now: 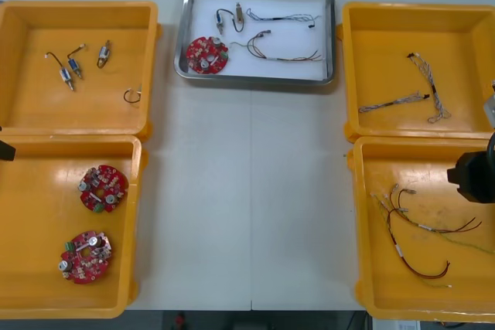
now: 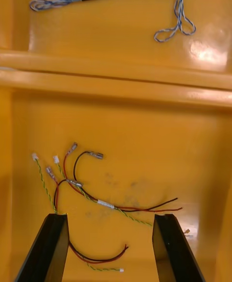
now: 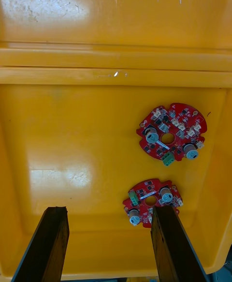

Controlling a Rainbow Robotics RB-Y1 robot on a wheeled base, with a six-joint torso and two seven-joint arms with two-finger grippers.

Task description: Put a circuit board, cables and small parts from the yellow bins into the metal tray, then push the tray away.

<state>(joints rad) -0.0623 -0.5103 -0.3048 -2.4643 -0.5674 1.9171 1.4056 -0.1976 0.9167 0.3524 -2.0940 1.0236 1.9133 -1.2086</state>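
The metal tray (image 1: 263,71) is seen at the far middle of the table (image 1: 247,191), between the far yellow bins (image 1: 46,106), already loaded with a circuit board (image 1: 206,55), cables (image 1: 282,56) and small metal parts (image 1: 238,13), so only the push is judged to remain. Both pincers are released: the left gripper (image 3: 108,212) over the near left bin (image 3: 72,132), the right gripper (image 2: 111,219) over the red and yellow cables (image 2: 96,200) in the near right bin (image 2: 159,141) (a loop could be snagged there). As the tray lies at the table's far edge, it could be tipped off by too long a push.
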